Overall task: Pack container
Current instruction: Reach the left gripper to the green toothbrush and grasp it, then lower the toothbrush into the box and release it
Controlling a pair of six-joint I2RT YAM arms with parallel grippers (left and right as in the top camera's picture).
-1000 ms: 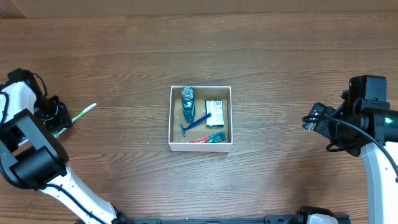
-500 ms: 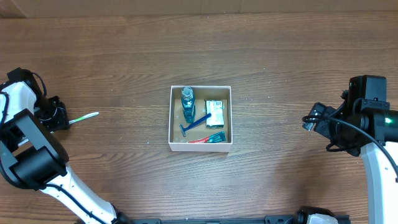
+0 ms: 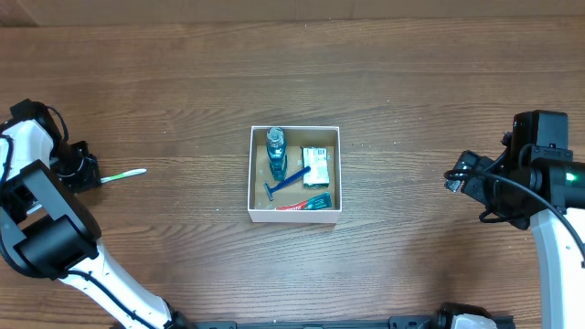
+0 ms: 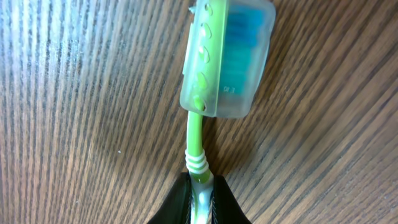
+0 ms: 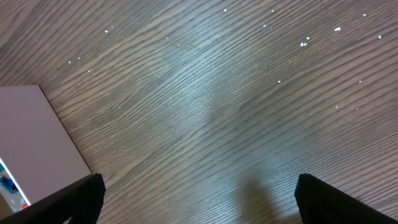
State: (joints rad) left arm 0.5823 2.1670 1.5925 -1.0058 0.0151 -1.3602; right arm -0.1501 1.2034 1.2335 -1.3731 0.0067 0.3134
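The container (image 3: 294, 213), a small square box with white walls and a brown floor, sits mid-table. In it lie a blue bottle (image 3: 276, 151), a blue razor (image 3: 286, 182), a green packet (image 3: 316, 164) and a red tube (image 3: 307, 204). My left gripper (image 3: 91, 178) at the far left is shut on the handle of a green toothbrush (image 3: 123, 174); the left wrist view shows its capped head (image 4: 227, 59) and the jaws (image 4: 200, 196) pinching the handle. My right gripper (image 3: 454, 180) is open and empty at the far right, its fingers wide apart (image 5: 199, 199); the box's wall (image 5: 37, 146) shows at left.
Bare wooden tabletop (image 3: 183, 82) surrounds the container on all sides. Both arm bases stand at the table's front corners.
The toothbrush swung from pointing up-right to lying nearly level, and my left gripper shifted slightly along it. The right arm has not moved.
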